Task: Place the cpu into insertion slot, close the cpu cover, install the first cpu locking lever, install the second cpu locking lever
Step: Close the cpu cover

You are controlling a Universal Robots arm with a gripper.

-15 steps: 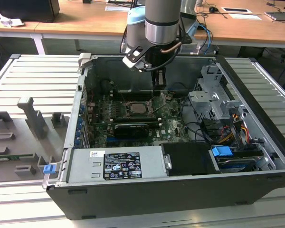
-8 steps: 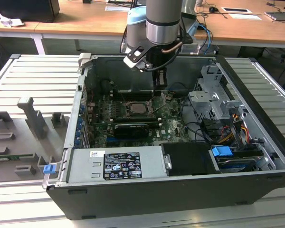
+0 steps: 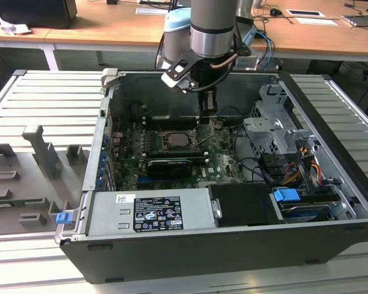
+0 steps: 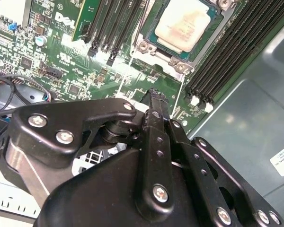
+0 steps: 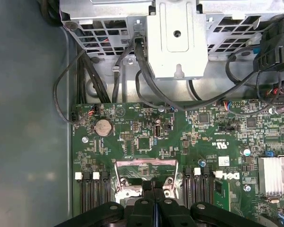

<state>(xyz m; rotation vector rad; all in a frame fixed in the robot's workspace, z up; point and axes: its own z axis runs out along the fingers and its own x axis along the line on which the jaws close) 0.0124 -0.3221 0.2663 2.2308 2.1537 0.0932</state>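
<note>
One pale silver-beige square cpu (image 4: 184, 23) in dark metal-rimmed insertion slot (image 4: 148, 34) | we log black gripper (image 5: 153, 183) clenched empty, beside slot's edge.

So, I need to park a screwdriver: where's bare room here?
Free: the slatted table at the exterior view's right of the case, and the grey case panel bordering the motherboard. Crowded: around the cpu, hemmed by memory slots and the gripper.

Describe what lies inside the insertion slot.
The pale cpu lies flat inside the insertion slot. Whatever is beneath the cpu is hidden by it.
</note>
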